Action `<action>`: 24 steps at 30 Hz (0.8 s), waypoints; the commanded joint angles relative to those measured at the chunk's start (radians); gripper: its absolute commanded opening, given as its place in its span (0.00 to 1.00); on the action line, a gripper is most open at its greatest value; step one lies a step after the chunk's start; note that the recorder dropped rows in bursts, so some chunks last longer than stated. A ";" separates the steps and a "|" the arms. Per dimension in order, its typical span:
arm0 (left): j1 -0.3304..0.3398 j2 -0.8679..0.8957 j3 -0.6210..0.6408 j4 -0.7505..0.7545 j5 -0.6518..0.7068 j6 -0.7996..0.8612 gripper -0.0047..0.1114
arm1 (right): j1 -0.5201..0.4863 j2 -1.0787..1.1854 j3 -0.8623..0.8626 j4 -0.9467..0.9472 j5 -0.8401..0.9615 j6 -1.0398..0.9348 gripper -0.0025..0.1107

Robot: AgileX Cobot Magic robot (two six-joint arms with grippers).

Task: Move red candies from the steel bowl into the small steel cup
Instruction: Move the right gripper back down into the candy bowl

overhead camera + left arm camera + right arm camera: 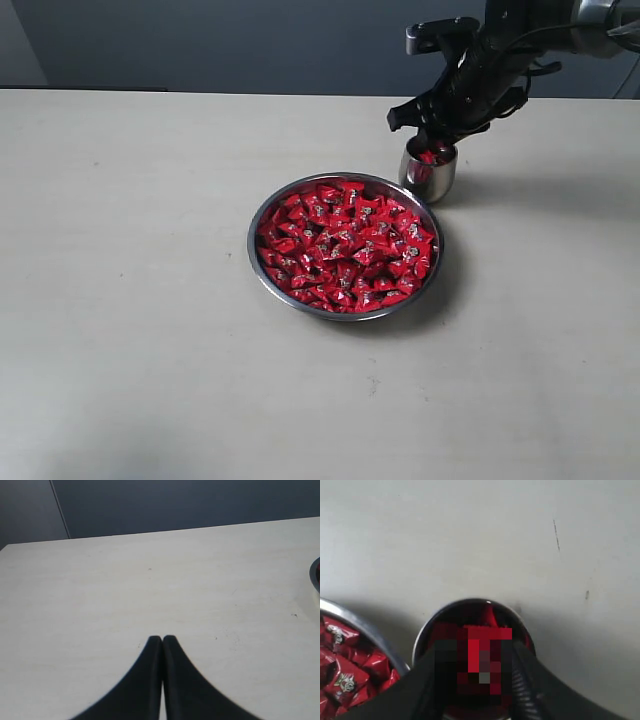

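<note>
I see the cup (428, 176) upright on the table (130, 300), long axis vertical, mouth up, just beside the bowl's (253, 245) far right rim. The bowl sits flat, heaped with candies (345, 245); a few more show red inside the cup. My right gripper (432, 138) hangs directly over the cup mouth, pointing down. Its fingers (522, 672) are partly closed, their tips within the opening. The patch between them is blurred, so I cannot tell whether a candy touches them. My left gripper (162, 640) is pressed together on nothing, above bare table.
</note>
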 commanded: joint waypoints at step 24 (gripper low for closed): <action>0.000 -0.005 0.002 0.002 -0.008 -0.002 0.04 | 0.080 -0.036 -0.007 0.201 0.296 -0.091 0.33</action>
